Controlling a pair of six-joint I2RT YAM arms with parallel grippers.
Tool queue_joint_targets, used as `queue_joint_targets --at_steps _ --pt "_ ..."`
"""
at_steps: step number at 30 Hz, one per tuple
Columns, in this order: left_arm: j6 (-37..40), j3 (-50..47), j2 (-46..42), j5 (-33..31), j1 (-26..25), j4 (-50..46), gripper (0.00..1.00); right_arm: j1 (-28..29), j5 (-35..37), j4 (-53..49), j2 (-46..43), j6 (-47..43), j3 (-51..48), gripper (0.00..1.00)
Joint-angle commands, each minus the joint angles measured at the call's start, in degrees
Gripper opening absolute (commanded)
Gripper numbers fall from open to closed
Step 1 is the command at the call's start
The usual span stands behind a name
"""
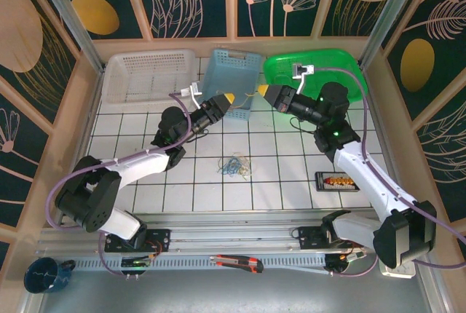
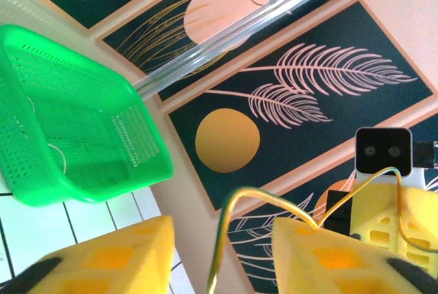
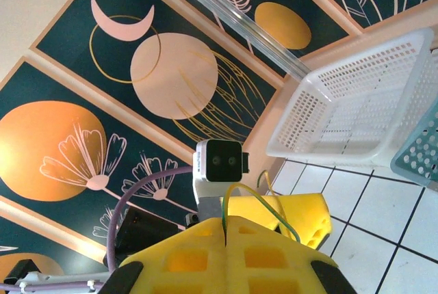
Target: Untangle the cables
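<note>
A small tangle of blue, yellowish and pale cables (image 1: 234,166) lies on the white tiles between the arms. One yellow-green cable (image 3: 263,199) is lifted clear of it, near the baskets. My right gripper (image 3: 226,229) is shut on this cable, which comes out of the seam between its yellow fingers. My left gripper (image 2: 222,224) faces it closely with its yellow fingers wide apart. The same cable (image 2: 274,195) arches loosely through that gap, and I cannot tell whether it touches either finger. From above, the left gripper (image 1: 228,100) and right gripper (image 1: 263,92) nearly meet tip to tip.
A white basket (image 1: 149,76), a blue basket (image 1: 233,80) and a green basket (image 1: 313,73) line the back wall. A black tray with orange pieces (image 1: 336,181) lies beside the right arm. A box cutter (image 1: 237,260) and a blue mug (image 1: 47,273) sit by the near rail.
</note>
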Motion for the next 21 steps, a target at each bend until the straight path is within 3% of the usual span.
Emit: queue_joint_targets --at_steps 1,4,14,18,21 --pt "-0.1 1.8 0.5 0.8 0.1 4.3 0.22 0.6 0.9 2.1 -1.0 0.2 0.0 0.0" --pt "0.4 2.0 0.2 0.0 0.1 3.8 0.0 0.8 1.2 1.8 -1.3 0.0 -0.7 0.0" --pt "7.8 8.3 -1.5 -1.8 2.2 -5.4 0.0 0.9 3.0 1.2 -3.8 -0.8 -7.5 0.02" --pt "10.9 12.5 -1.4 -1.6 5.8 -11.2 0.0 1.2 4.8 -0.2 -5.5 -1.1 -11.3 0.42" --pt "15.9 17.2 -1.0 -2.6 9.2 -18.2 0.0 1.3 7.0 -2.8 -7.3 -2.5 -13.7 0.52"
